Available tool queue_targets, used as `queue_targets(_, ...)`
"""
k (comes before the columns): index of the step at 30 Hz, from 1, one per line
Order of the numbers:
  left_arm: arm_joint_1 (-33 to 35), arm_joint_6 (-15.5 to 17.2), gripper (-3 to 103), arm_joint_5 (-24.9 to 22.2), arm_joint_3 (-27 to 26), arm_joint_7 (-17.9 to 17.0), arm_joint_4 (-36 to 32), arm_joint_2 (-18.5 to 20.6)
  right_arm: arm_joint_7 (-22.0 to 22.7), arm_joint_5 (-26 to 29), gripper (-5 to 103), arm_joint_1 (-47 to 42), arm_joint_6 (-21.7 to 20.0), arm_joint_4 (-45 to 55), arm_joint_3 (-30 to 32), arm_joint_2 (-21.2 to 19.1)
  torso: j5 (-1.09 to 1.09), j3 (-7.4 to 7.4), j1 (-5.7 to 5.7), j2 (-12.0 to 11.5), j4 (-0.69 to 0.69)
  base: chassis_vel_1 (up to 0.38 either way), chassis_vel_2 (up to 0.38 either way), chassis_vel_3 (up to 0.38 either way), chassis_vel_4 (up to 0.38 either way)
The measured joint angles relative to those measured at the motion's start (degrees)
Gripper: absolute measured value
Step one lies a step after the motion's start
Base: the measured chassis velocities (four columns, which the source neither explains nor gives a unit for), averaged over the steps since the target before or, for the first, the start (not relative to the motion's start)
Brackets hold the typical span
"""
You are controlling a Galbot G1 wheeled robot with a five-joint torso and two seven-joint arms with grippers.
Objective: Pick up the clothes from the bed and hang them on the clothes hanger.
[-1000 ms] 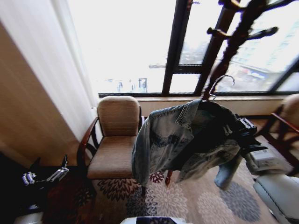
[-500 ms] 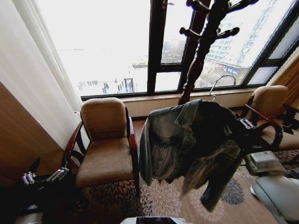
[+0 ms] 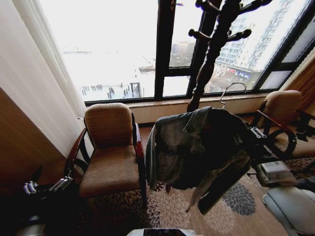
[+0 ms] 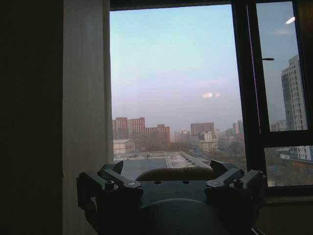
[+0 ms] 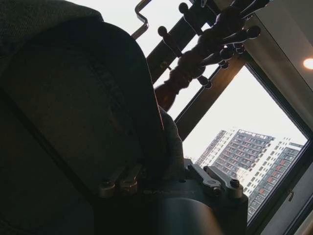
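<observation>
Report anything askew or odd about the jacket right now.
The denim jacket sits lopsided on the hanger: it bunches toward the right gripper, one sleeve dangling low over the carpet. The hook is free in the air beside the coat stand. The left gripper is parked low.

1. My right gripper [image 3: 252, 140] carries the denim jacket [image 3: 197, 147], just before the wooden coat stand [image 3: 211, 49].
2. An armchair [image 3: 110, 152] stands beside the jacket; open carpet [image 3: 167, 209] lies below it.

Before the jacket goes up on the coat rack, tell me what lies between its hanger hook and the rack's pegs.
Nothing visible does. The right gripper holds the denim jacket up on its hanger; the silver hook sits beside the wooden coat rack, with open air up to the pegs. The left gripper is parked low.
</observation>
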Motion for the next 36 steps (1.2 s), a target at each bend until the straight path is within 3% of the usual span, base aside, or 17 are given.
queue_targets(36,0.0,0.0,100,0.0,0.0,0.0,0.0,0.0,-0.2,-1.0,28,-1.4,0.5,0.0,-0.8,1.4,0.01,0.00,0.00,0.0,0.00,-0.075,-0.066,0.060,0.068)
